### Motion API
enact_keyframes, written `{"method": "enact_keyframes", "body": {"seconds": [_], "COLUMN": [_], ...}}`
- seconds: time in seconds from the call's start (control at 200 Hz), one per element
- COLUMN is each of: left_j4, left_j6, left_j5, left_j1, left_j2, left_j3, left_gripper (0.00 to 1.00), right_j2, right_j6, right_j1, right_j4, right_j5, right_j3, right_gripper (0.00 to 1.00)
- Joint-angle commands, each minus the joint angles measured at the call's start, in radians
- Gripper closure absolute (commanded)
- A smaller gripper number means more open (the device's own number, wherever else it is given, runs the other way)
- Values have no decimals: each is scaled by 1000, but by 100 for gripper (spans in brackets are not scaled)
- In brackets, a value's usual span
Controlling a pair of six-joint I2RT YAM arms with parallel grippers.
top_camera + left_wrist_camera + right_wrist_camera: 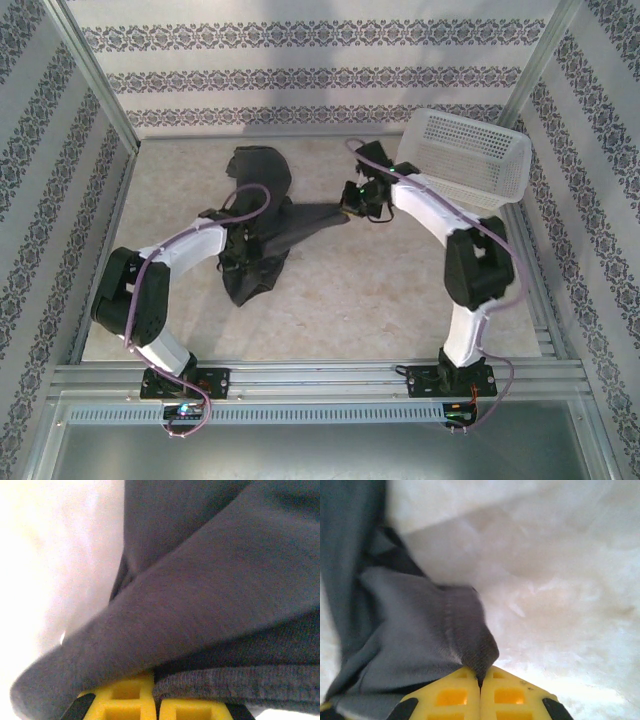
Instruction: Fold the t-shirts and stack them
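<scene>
Bent in from 7 o'clock, left gripper [156,701] pinching crumpled t-shirt [262,172] at table [360,300] centre; from 5 o'clock, right gripper [481,684] clenching its hem. Bare surface toward 6 o'clock, basket [470,150] at 2.

t-shirt [255,235]: plain charcoal-black, no print
my left pincer [156,702]: yellow, black at the corners
my right pincer [481,697]: the same yellow
basket [470,155], far right: white mesh
desk [380,290]: pale mottled beige
walls [300,60]: white, grey floral bands
my cables [262,192]: purple
</scene>
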Motion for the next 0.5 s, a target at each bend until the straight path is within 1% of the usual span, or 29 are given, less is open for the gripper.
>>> {"method": "enact_keyframes", "body": {"seconds": [0.0, 0.105, 0.17, 0.235, 0.3, 0.375, 0.425, 0.495], "left_j4": [20, 26, 23, 14, 9, 15, 27, 43], "left_j6": [85, 128, 149, 165, 180, 209, 231, 264], "left_j5": [-138, -166, -194, -225, -252, -307, -361, -454], "left_j1": [40, 40, 42, 47, 58, 78, 93, 114], "left_j2": [77, 159, 194, 215, 211, 179, 143, 87], "left_j3": [150, 332, 427, 502, 550, 572, 569, 545], "left_gripper": [100, 100, 100, 100, 100, 100, 100, 100], "right_j2": [-152, -281, -349, -407, -447, -476, -465, -397], "right_j6": [34, 50, 46, 28, -7, -47, -71, -115], "right_j1": [-57, -75, -70, -40, 18, 105, 169, 261], "right_j4": [-25, -21, 9, 59, 100, 193, 254, 287], "right_j5": [149, 187, 171, 138, 114, 46, -36, -148], "right_j3": [-43, -103, -152, -209, -245, -286, -290, -249], "right_gripper": [100, 100, 100, 100, 100, 100, 100, 100]}}
